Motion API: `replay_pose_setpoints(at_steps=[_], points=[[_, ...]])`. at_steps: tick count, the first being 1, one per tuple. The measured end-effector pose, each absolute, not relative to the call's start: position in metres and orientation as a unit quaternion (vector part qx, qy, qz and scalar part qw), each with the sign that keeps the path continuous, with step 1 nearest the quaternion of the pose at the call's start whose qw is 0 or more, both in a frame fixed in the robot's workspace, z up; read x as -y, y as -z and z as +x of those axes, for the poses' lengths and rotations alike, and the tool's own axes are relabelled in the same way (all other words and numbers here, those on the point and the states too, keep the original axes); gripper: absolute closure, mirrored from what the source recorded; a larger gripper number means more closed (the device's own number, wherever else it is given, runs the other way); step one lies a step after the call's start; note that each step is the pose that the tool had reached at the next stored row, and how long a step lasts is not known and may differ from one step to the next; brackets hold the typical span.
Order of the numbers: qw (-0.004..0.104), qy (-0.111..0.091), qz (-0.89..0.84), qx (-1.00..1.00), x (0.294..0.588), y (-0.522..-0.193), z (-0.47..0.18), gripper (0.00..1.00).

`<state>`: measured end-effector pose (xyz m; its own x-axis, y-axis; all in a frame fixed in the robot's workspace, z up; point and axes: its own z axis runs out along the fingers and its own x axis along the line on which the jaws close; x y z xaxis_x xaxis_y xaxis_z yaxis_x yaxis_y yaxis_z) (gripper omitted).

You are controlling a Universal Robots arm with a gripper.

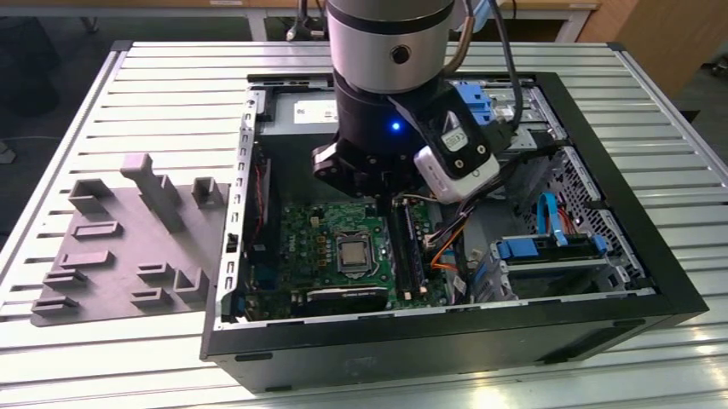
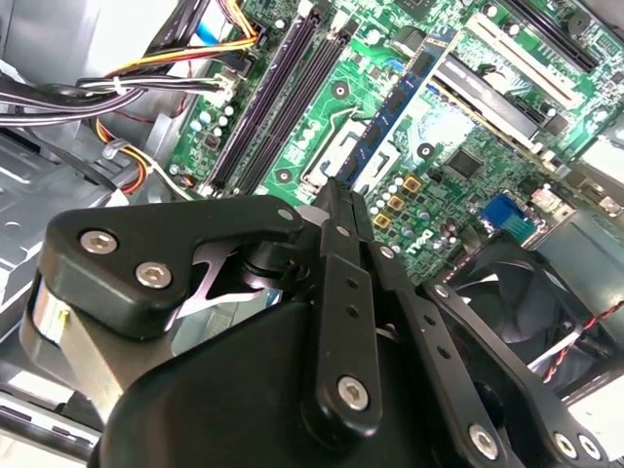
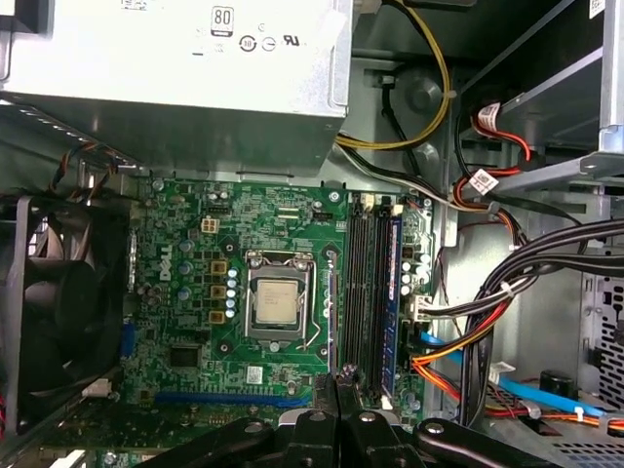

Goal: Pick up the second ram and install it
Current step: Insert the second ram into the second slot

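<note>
- The gripper (image 2: 338,195) is clamped on the second ram (image 2: 395,102), holding it above the motherboard (image 1: 302,230) inside the computer case (image 1: 455,345).
- The stick's long axis runs parallel with the black memory slots (image 2: 278,97), which lie near it, to the exterior view's right of the CPU socket (image 1: 355,253).

Here's the table (image 1: 170,94), a pale metal top ribbed in long slats, filling the exterior view from edge to edge. Planted on it is the open computer case (image 1: 455,345), black-walled, lying on its side with the opening facing up. Over on the exterior view's left, just beside the case, a flat grey fixture plate (image 1: 114,256) lies on the slats. Grey blocks (image 1: 159,192) stand up from it, possibly moulded into the plate rather than loose.
</note>
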<state>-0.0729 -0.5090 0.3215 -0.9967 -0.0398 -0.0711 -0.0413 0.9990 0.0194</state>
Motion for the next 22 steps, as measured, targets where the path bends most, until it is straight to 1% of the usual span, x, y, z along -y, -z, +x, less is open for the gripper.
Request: replay_pose_setpoints(at_steps=[22], points=[[0.035, -0.012, -0.011, -0.999, 0.5080, -0.3150, -0.0701, 0.88]])
